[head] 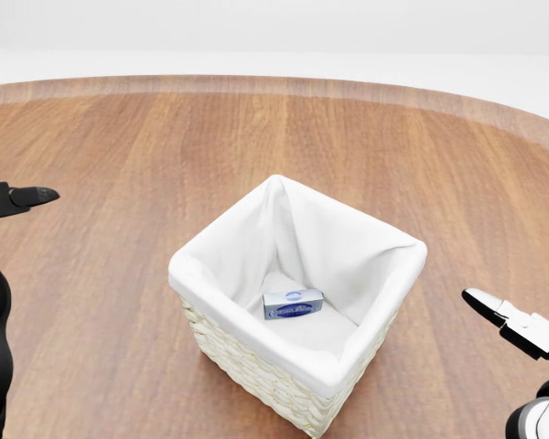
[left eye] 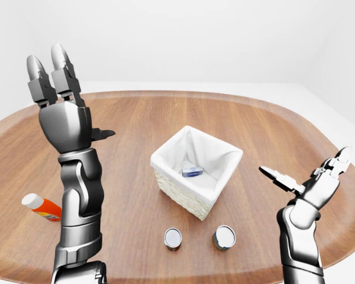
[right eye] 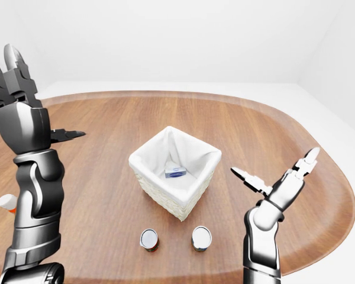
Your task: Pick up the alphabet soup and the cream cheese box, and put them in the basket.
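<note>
Only in the eye views: two cans [left eye: 173, 238] [left eye: 224, 237] below the basket [head: 256, 366], both hands [left eye: 62, 109] [left eye: 310, 180] raised with fingers spread, empty; small blue-white cream cheese box [head: 293, 304] flat inside basket.

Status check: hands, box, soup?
Left hand, right hand open, empty. Blue cream cheese box inside white-lined wicker basket. Two cans beside basket, labels unreadable.

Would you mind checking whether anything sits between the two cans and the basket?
Nothing visible does. Both cans stand on bare wood just below the basket in the left-eye view; which is the alphabet soup cannot be told.
</note>
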You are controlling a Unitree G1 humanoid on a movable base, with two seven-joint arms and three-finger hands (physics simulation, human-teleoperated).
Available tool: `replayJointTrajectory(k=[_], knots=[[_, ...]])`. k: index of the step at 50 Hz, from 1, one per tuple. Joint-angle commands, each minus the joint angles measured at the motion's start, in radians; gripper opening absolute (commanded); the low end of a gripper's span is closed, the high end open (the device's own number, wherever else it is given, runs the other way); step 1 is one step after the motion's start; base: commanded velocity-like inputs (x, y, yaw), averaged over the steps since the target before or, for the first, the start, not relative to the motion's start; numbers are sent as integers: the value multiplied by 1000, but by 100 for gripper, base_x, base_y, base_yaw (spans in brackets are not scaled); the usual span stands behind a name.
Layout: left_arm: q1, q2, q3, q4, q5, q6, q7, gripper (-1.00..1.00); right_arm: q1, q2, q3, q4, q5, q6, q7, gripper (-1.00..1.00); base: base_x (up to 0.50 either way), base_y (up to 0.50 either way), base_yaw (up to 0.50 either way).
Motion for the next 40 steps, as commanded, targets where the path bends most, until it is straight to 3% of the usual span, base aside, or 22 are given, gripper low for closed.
replayJointTrajectory(k=[1,13,22,40], knots=[[11,54,46,-10,-63,0,-15,100,-4,-3,2,11,-3,0,0,100,0,0,0],[21,82,72,-23,-92,0,-33,100,1,-2,0,1,-3,0,0,100,0,0,0],[33,77,70,30,-124,0,16,100,3,0,-1,0,-7,0,0,100,0,0,0],[33,79,68,30,-127,0,18,100,3,0,-1,2,-7,0,0,100,0,0,0]])
